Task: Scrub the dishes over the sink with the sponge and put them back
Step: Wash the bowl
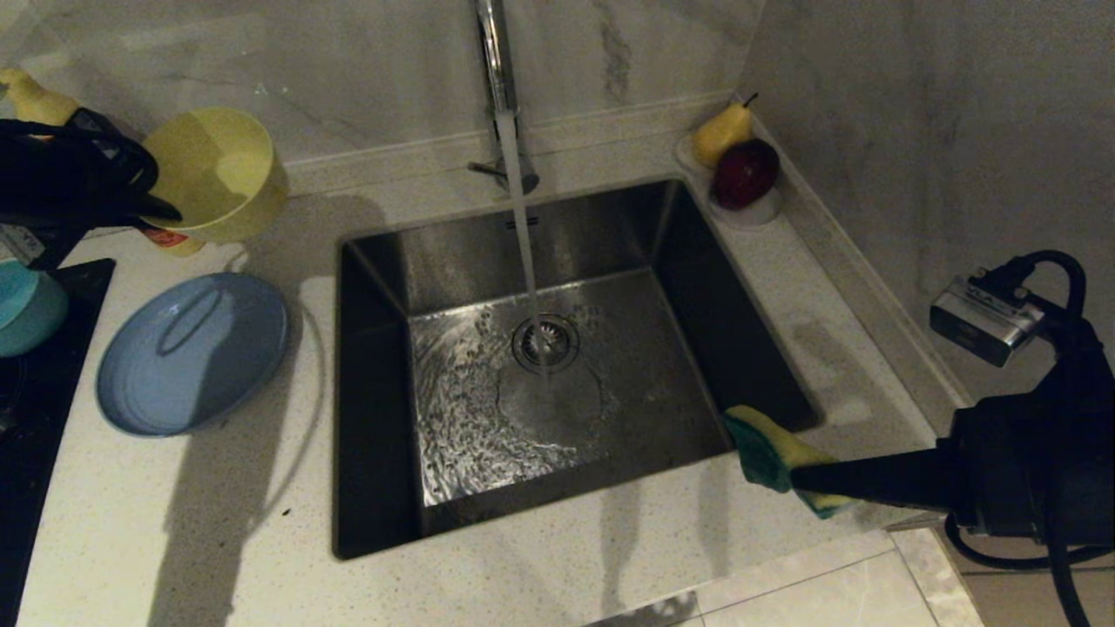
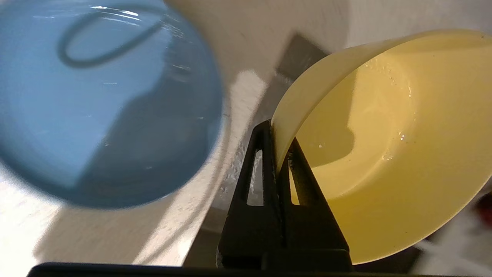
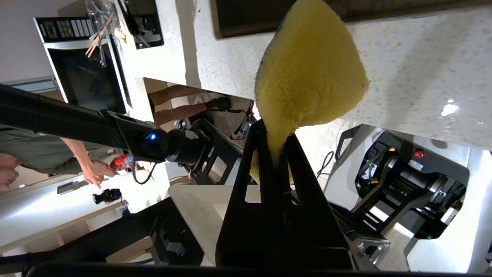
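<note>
because the left gripper (image 2: 277,154) grips the yellow bowl (image 1: 218,174) only by its thin wet rim, tilted above the counter (image 1: 566,557) left of the sink (image 1: 557,366), i think the bowl can slip or turn and fall on the blue plate (image 1: 192,353) just below. the right gripper (image 3: 277,154) is clenched on the sponge (image 1: 775,457) at the sink's near right corner. water runs from the tap (image 1: 501,78). a teal bowl (image 1: 30,309) stands at the far left, and fruit (image 1: 736,152) at the back corner.
</note>
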Available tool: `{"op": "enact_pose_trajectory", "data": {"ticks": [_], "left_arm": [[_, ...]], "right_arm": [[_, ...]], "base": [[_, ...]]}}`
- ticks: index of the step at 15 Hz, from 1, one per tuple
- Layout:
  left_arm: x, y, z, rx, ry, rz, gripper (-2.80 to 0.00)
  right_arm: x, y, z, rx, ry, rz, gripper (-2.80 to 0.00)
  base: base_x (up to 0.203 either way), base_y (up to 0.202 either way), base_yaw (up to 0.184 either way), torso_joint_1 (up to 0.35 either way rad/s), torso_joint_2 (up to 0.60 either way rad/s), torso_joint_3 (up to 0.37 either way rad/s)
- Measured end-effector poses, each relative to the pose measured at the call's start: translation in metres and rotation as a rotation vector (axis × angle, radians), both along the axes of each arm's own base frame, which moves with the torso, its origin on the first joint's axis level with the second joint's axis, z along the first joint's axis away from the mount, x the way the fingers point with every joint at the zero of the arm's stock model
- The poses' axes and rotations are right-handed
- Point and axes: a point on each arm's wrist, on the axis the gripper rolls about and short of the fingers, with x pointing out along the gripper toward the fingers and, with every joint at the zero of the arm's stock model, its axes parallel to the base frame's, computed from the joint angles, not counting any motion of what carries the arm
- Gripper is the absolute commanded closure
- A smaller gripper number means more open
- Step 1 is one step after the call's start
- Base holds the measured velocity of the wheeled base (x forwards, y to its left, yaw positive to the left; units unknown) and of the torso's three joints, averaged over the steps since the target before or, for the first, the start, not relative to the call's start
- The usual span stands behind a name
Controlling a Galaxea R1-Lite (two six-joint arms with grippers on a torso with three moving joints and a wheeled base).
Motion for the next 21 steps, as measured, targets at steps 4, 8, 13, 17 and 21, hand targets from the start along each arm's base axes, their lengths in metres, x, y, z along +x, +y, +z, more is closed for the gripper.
{"op": "enact_pose_trajectory", "data": {"ticks": [4, 8, 13, 17, 21], "left_arm": [[0.038, -0.048, -0.023, 0.122, 0.076, -0.122, 0.0], [0.062, -0.091, -0.044, 0.14, 0.12, -0.24, 0.0], [0.086, -0.139, -0.067, 0.157, 0.101, -0.239, 0.0], [0.098, -0.173, -0.088, 0.129, 0.113, -0.289, 0.0], [0.105, -0.193, -0.105, 0.123, 0.131, -0.321, 0.0]], "right_arm": [[0.001, 0.0, -0.001, -0.002, 0.001, 0.002, 0.0], [-0.001, -0.001, -0.002, -0.005, -0.002, 0.004, 0.0], [-0.005, -0.003, -0.009, -0.04, -0.043, 0.041, 0.0], [-0.005, -0.003, -0.012, -0.047, -0.033, 0.042, 0.0], [-0.005, -0.003, -0.013, -0.043, -0.039, 0.042, 0.0]], "base": [[0.0, 0.0, 0.0, 0.0, 0.0, 0.0], [0.0, 0.0, 0.0, 0.0, 0.0, 0.0], [0.0, 0.0, 0.0, 0.0, 0.0, 0.0], [0.0, 0.0, 0.0, 0.0, 0.0, 0.0], [0.0, 0.0, 0.0, 0.0, 0.0, 0.0]]}}
